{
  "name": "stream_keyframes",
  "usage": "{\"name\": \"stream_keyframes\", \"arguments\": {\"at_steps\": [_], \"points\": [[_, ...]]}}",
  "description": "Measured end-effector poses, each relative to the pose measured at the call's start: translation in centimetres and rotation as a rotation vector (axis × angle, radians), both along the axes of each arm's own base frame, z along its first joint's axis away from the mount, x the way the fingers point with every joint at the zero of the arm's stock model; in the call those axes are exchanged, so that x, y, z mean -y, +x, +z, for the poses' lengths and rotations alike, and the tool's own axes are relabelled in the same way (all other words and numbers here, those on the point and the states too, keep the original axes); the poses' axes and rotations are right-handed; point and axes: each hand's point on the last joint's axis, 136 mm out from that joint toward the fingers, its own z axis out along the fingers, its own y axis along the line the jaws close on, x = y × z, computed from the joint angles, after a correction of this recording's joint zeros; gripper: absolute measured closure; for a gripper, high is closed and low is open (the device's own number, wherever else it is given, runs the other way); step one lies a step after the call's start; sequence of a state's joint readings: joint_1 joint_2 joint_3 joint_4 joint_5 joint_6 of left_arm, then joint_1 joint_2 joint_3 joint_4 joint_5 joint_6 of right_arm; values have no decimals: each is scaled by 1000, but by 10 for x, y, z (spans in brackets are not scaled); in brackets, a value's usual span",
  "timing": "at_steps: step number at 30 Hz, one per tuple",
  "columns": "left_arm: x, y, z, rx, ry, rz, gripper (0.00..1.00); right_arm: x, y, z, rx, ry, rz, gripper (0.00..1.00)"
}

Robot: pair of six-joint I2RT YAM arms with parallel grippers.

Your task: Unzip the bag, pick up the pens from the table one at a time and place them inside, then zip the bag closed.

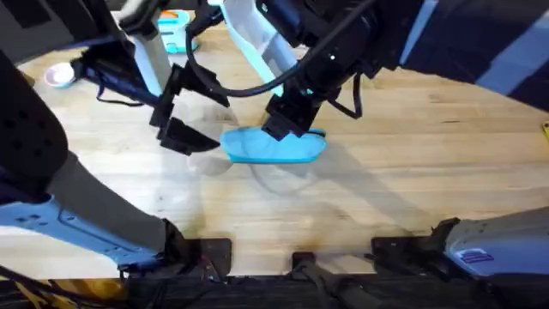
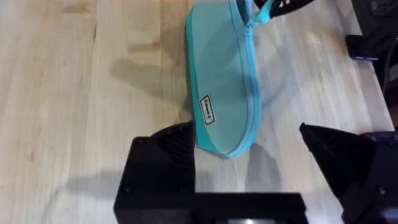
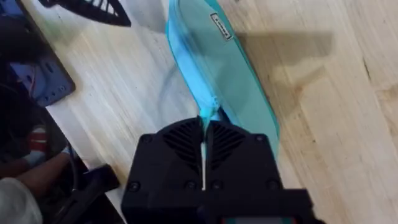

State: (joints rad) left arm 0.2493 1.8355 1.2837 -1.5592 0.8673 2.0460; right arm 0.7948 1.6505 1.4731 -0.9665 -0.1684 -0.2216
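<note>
The turquoise bag (image 1: 274,147) hangs from my right gripper above the wooden table (image 1: 403,172), near its middle. My right gripper (image 1: 285,127) is at about the middle of the bag. In the right wrist view it (image 3: 204,122) is shut on the small pull tab (image 3: 209,112) of the bag (image 3: 230,81). My left gripper (image 1: 176,124) hovers just off the bag's left end. In the left wrist view it (image 2: 245,134) is open, its fingers (image 2: 171,142) either side of the end of the bag (image 2: 221,93) without touching it. The pens are out of view.
A boxy turquoise toy with an orange top (image 1: 176,21) stands at the back left. A small round pinkish thing (image 1: 58,75) lies at the far left. A bit of yellow (image 1: 545,129) is cut off by the right edge. Bare wood lies in front of the bag.
</note>
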Motion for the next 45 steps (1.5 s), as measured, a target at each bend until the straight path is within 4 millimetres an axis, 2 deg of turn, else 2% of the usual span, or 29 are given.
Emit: {"name": "stream_keyframes", "arguments": {"at_steps": [12,18,26,27,31,32,33,35,39,45], "points": [[8,-12,-37,-2,3,-1,7,0,0,0,0,0,0,971],[18,-1,-41,11,4,18,6,0,0,0,1,0,0,971],[28,-2,-41,-24,7,19,25,0,0,1,1,1,0,971],[28,-1,-40,-28,5,24,85,0,0,0,1,1,0,971],[29,-1,-40,-33,2,29,649,0,0,1,2,1,0,971],[29,-2,-39,-37,1,29,818,0,1,1,3,1,-1,971],[29,-1,-40,-30,1,27,919,0,1,1,3,1,-2,971],[29,0,-40,-29,1,29,952,2,3,1,2,1,-9,971],[29,0,-40,-27,-1,31,955,12,8,0,-13,-11,-37,971],[31,1,-39,-25,-8,31,959,46,14,-5,-92,-57,-126,969]]}}
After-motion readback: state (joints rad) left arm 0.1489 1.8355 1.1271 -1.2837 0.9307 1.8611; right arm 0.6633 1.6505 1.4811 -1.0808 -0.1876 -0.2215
